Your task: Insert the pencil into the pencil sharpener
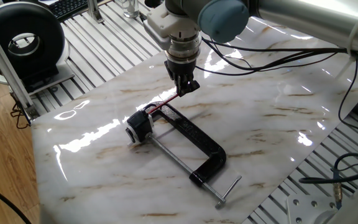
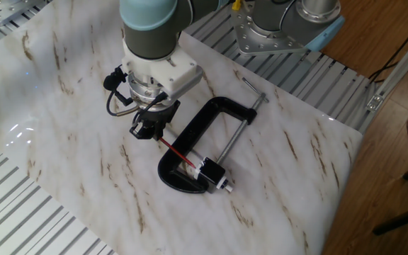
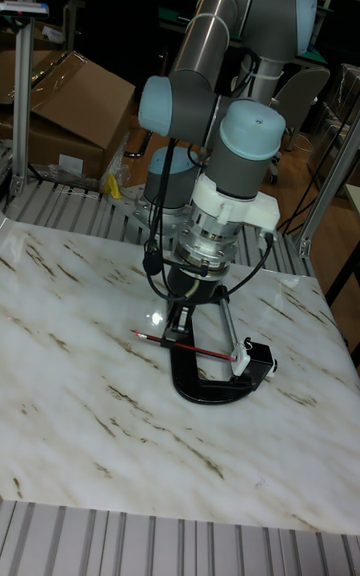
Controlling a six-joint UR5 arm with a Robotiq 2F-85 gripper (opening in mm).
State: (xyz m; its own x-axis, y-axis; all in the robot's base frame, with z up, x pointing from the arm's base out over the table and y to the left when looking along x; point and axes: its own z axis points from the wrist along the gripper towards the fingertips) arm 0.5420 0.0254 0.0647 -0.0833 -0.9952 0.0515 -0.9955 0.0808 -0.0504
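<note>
Tool [image 2: 147, 132] first: its two fingers are pinching the pencil [image 2: 178, 154] partway along the shaft, and I can see in the tall view that a short stretch of the stick sticks out behind the grip while the longer part runs forward and slightly downward. From where I sit, the far tip of the pencil lies right at the pencil sharpener [image 2: 212, 173], the small black block with the pale face. That block is gripped at the jaw end of the black C-clamp [image 2: 197, 134], which lies flat on the marble surface [image 2: 62, 127]. The pencil passes just over the clamp's curved frame on its way to the block.

I judge that I am in the insertion step itself: the pencil is lined up with the sharpener and its tip is at, or just inside, the opening. None of my views shows the hole clearly, so I cannot tell how deep it sits.

Next I would push along the pencil's own axis, keeping the tilt steady. Any sideways drift could bend or snap so thin a stick, or make it slip between the fingers.
</note>
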